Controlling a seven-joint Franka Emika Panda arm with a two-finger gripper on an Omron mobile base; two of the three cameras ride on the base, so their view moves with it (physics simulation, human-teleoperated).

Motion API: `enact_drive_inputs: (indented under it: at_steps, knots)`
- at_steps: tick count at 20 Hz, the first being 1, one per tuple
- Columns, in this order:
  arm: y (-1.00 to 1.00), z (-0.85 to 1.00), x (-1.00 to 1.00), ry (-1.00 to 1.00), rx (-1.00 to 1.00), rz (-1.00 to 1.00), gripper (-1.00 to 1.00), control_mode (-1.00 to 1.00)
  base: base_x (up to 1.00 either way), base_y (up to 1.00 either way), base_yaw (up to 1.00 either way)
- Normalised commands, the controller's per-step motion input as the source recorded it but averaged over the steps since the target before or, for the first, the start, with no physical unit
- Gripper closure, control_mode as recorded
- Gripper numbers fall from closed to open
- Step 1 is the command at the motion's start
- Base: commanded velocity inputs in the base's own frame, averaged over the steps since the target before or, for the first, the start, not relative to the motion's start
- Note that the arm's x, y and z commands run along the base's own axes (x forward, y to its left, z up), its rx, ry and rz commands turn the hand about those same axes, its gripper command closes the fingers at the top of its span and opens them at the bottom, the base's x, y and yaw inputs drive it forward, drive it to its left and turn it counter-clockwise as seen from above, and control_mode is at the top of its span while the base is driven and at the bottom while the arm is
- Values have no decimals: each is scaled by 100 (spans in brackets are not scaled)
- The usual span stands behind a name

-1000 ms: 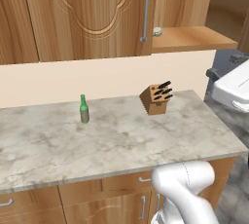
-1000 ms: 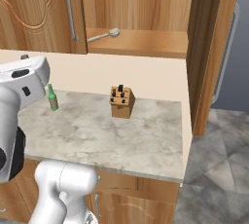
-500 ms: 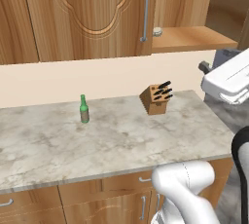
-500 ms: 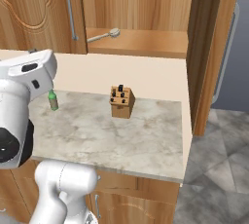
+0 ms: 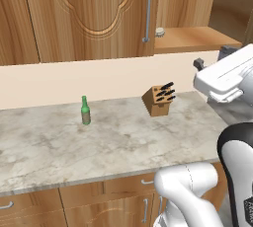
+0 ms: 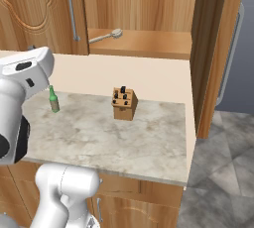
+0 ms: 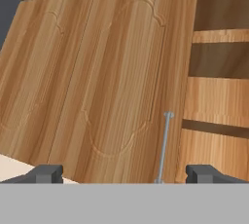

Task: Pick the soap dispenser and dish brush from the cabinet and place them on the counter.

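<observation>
The white arm has been swung further into both base views since a second ago, and more of it is now seen at the right of the left base view and at the left of the right base view. The bottle, the knife block and the brush have not been moved.

The gripper (image 7: 124,174) is seen in the hand view with its two dark tips spread wide apart, and nothing is held between them. It is pointed at a carved door of the cabinet (image 7: 112,91), beside a long silver handle (image 7: 164,146).

The cabinet (image 5: 99,14) is open on one side. The dish brush (image 6: 105,36) is lying on the wooden shelf (image 6: 149,43) inside it, near the door edge, with its round head toward the back. In the left base view only the round head of the brush (image 5: 160,32) is seen by the door.

The soap dispenser cannot be made out.

On the counter (image 5: 59,147) a green bottle (image 5: 85,111) is stood upright, and a knife block (image 5: 158,99) is set well apart from it.
</observation>
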Motion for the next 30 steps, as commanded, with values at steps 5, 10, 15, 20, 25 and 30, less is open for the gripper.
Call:
enact_drive_inputs:
  at_steps: [5, 10, 15, 20, 25, 30]
  knots:
    - [4, 0, 14, 0, 1, -12, -100, -100, 0, 0, 0]
    - [0, 0, 10, 0, 4, -13, -100, -100, 0, 0, 0]
    - [2, 0, 17, 0, 4, -9, -100, -100, 0, 0, 0]
    - [0, 0, 17, 0, 3, -1, -100, -100, 0, 0, 0]
    - [0, -1, 20, 0, 2, 0, -100, -100, 0, 0, 0]
    - [1, -11, 25, 0, 0, 0, -100, -100, 0, 0, 0]
